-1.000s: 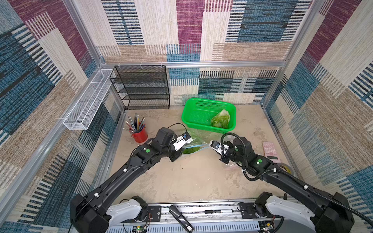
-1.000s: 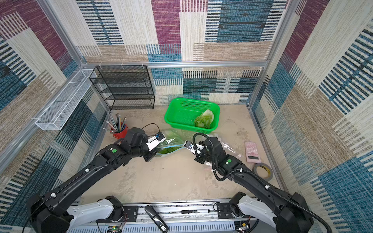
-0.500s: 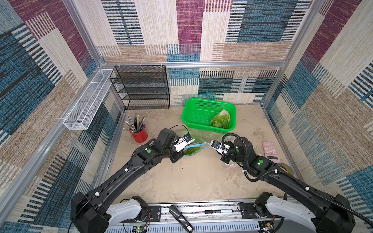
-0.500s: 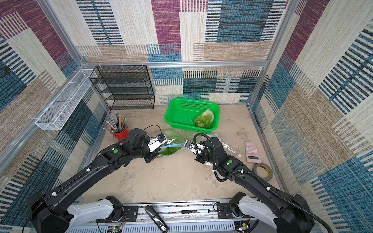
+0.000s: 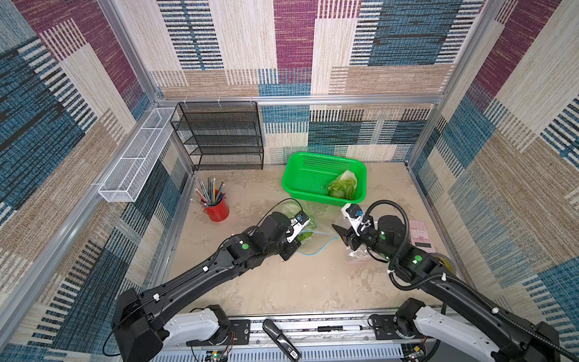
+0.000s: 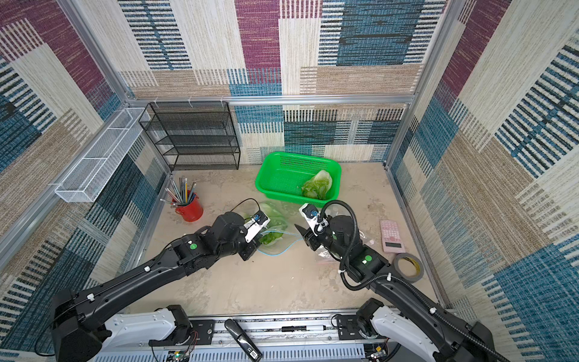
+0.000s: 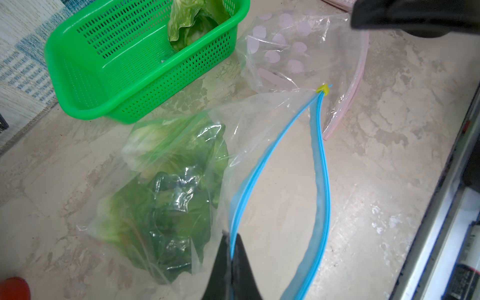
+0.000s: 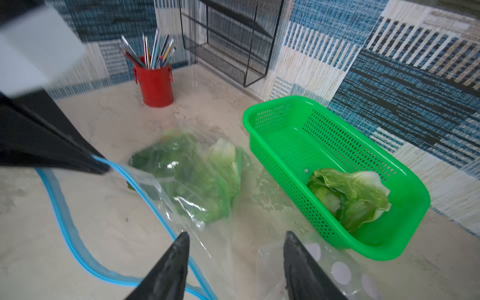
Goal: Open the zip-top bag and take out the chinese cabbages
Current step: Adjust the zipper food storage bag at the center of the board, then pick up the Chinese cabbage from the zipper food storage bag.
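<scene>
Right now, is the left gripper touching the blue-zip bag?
Touching. The left wrist view shows the left gripper shut on the blue-zip bag at its zip rim.

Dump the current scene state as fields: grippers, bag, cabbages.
left gripper: shut on the blue zip strip of the zip-top bag
right gripper: open, holding nothing
bag mouth: open, zip strips parted
cabbages in bag: inside, count unclear
green basket: holds one cabbage
other: pink-dotted bag lying beside the zip-top bag
</scene>
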Action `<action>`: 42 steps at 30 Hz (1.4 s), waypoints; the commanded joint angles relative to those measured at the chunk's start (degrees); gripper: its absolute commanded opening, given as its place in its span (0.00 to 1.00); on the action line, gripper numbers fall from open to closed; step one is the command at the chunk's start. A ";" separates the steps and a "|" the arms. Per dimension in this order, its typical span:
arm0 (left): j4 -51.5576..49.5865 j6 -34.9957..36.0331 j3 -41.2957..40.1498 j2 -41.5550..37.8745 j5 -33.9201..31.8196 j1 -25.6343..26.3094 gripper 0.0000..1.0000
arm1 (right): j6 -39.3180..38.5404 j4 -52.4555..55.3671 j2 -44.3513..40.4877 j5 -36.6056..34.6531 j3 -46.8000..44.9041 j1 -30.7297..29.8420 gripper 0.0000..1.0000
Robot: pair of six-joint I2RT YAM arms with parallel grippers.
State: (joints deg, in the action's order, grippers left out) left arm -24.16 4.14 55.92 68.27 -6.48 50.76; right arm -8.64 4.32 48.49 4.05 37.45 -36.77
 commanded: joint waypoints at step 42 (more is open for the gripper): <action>37.34 -16.68 -9.01 9.46 -31.76 21.38 0.00 | 58.95 -19.87 1.80 4.30 -26.41 -0.48 0.49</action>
State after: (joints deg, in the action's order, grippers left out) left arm 6.46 -14.57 47.72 76.75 -34.63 70.48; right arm 48.80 -18.55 50.92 9.74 11.20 -37.17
